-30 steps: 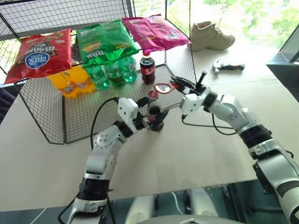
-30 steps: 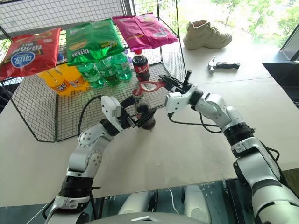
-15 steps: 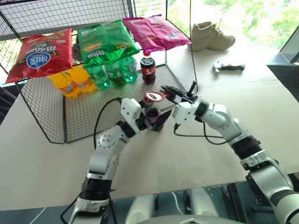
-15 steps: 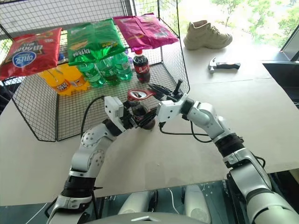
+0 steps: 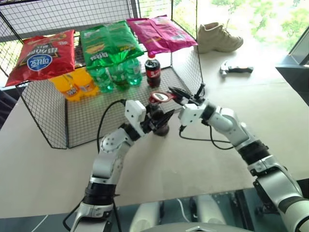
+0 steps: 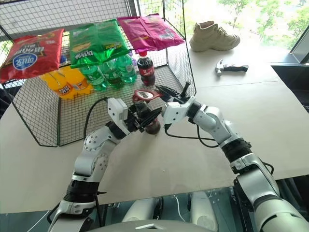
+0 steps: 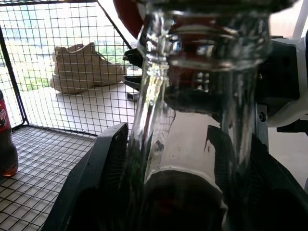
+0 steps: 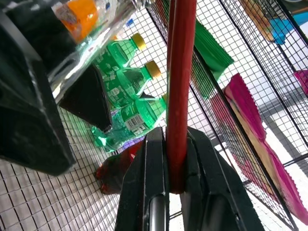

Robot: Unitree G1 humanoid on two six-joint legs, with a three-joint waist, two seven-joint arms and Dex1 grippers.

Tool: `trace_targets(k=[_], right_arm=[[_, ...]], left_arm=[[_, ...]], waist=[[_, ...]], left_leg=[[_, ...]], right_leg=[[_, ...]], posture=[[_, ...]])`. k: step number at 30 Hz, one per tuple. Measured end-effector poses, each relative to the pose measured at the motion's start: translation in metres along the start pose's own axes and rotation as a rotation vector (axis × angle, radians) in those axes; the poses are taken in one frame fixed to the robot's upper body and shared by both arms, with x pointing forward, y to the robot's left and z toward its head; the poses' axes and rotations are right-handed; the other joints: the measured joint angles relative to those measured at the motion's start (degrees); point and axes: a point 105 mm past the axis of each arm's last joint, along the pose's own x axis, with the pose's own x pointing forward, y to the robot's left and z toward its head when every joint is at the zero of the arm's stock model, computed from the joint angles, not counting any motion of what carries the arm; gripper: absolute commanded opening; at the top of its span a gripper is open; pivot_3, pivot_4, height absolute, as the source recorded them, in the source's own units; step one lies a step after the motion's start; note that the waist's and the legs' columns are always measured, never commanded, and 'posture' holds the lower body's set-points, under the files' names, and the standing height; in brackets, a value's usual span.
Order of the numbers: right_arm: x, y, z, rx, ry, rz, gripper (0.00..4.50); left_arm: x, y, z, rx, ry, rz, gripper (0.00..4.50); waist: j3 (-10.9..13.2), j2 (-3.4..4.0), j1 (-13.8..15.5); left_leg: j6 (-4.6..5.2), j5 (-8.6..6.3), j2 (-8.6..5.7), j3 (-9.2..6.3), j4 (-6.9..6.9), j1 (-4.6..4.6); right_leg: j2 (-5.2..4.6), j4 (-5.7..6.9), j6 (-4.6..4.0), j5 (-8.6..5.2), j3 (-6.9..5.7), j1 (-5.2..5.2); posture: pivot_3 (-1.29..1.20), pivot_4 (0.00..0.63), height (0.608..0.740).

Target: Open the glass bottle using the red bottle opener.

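The glass bottle (image 5: 158, 110) stands upright on the table, just in front of the wire basket. My left gripper (image 5: 161, 122) is shut on its upper body. In the left wrist view a black finger (image 7: 98, 178) lies against each side of the clear neck (image 7: 192, 91). The red bottle opener (image 5: 160, 97) has its oval ring head lying over the bottle's top. Its slim handle (image 8: 180, 72) runs back into my right gripper (image 5: 180, 94), which is shut on it from the bottle's right.
The wire basket (image 5: 82, 121) behind holds chip bags, green and orange soda bottles and a plastic cola bottle (image 5: 152, 70). A beige shoe (image 5: 218, 37) and a hammer (image 5: 235, 69) lie at the far right. The table's front edge is near.
My right gripper carried the opener left and down, from the bottle's right onto its top. The left fingers closed in on the bottle, which stayed in place.
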Motion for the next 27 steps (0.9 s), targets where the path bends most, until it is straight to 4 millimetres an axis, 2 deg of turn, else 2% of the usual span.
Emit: trace_targets(k=[5,17,27], right_arm=[[-0.001,0.0,0.001,0.021,-0.007,0.013,0.0],[0.001,0.015,0.0,0.094,0.013,0.034,0.0],[0.003,0.018,0.001,0.031,0.009,0.017,0.0]], left_arm=[[0.003,0.002,-0.001,-0.001,0.0,0.001,2.35],[0.007,0.005,-0.004,0.006,0.002,-0.001,2.35],[0.008,0.005,-0.005,0.006,0.0,-0.006,2.35]], waist=[[0.0,0.0,0.04],[-0.02,0.0,0.2],[-0.05,0.0,0.26]], left_leg=[[0.0,0.0,0.0,0.0,0.0,0.0],[0.0,0.03,-0.02,-0.05,0.08,0.22],[-0.07,0.07,-0.03,-0.08,0.08,0.22]], right_leg=[[0.0,0.01,0.0,0.0,0.0,0.0],[0.01,0.14,0.0,0.0,-0.03,0.21],[0.01,0.15,0.0,0.0,-0.04,0.21]], posture=[[0.0,0.15,0.74],[0.0,0.15,0.74],[0.0,0.15,0.74]])
